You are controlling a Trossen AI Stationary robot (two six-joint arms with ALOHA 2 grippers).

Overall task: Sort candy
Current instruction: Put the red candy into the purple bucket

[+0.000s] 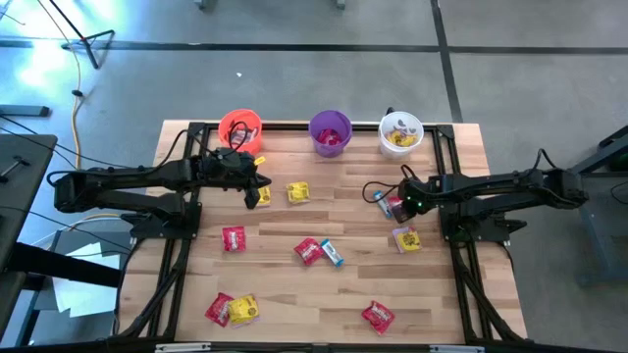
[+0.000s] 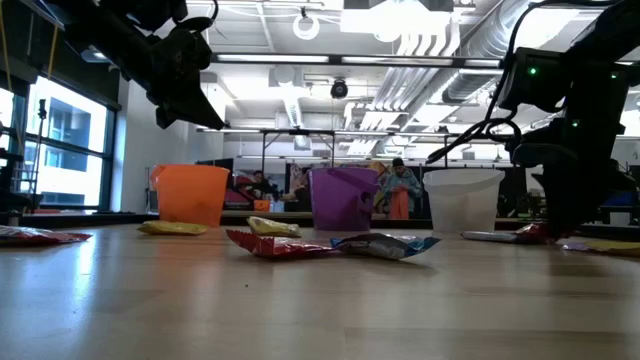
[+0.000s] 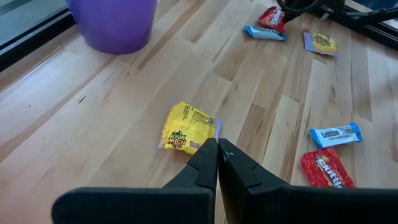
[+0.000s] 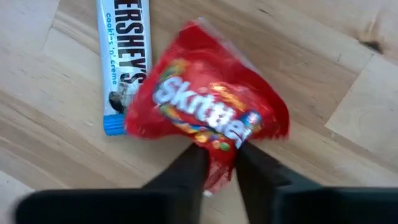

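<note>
On the table's left, the left gripper hangs with its fingers pressed together and nothing between them, near the orange cup and just beside a yellow packet. The purple cup and white cup stand along the far edge. Mid-table lie a red packet and a blue-and-white bar (more candy is scattered nearer the front). On the right, the right gripper pinches the edge of a red Skittles packet beside a Hershey's bar.
</note>
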